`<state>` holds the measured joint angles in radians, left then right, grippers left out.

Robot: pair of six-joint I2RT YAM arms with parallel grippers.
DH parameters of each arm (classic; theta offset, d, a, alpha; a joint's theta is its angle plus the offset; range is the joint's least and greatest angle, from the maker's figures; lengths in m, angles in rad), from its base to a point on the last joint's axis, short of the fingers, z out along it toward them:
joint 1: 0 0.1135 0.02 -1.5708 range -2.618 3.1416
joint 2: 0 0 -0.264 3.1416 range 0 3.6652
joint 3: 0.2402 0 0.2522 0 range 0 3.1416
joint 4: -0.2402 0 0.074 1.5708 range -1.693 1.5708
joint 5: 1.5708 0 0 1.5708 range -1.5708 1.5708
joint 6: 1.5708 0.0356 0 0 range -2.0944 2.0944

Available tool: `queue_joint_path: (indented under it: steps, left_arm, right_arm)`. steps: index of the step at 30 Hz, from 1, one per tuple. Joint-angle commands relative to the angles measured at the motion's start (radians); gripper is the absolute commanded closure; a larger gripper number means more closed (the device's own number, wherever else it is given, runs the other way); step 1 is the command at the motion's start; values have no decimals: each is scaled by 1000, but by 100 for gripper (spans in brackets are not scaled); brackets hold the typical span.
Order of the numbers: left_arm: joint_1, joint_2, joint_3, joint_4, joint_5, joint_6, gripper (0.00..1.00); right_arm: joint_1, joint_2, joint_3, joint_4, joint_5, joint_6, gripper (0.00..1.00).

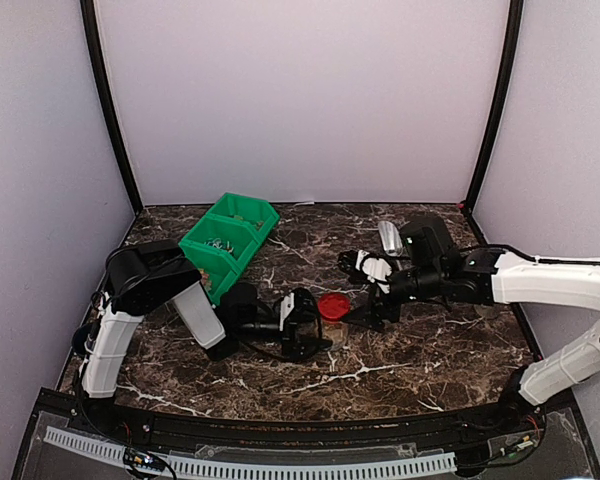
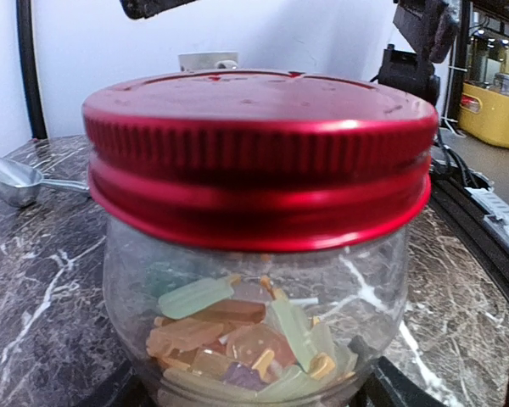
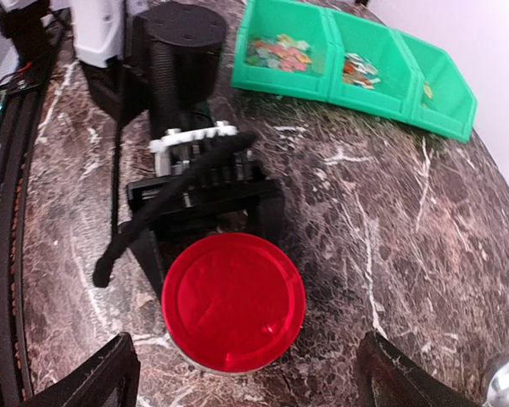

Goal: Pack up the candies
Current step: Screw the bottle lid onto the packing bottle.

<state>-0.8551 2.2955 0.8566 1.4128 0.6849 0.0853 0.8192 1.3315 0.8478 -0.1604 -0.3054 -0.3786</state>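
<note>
The left end effector [image 1: 318,322] pinches a glass jar [image 2: 254,288] from the jar's left, with the red lid [image 2: 259,153] sitting on top and the candies [image 2: 237,339] heaped in the jar's bottom. Over the jar the right end effector [image 3: 250,377] hangs with its fingers spread wide, clear of the lid; beyond the jar, green bins [image 3: 369,100] on the desk [image 3: 390,237] hold more loose candies

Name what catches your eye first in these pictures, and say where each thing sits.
A bright red lid tops a glass jar in the middle of the table, with pale orange and green candies piled at its bottom. Behind it, at the back left, a row of green bins holds more sweets.
</note>
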Motion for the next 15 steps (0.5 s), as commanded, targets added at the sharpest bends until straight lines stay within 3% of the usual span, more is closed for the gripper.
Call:
queue_joint_path:
  steps: [1, 15]
  left_arm:
    - [-1, 16, -29, -130, 164, 11, 28]
    - [-1, 22, -11, -155, 190, 5, 28]
  right_arm:
    - [-3, -47, -68, 112, -166, -128, 11]
    - [-9, 103, 1, 105, -268, -188, 19]
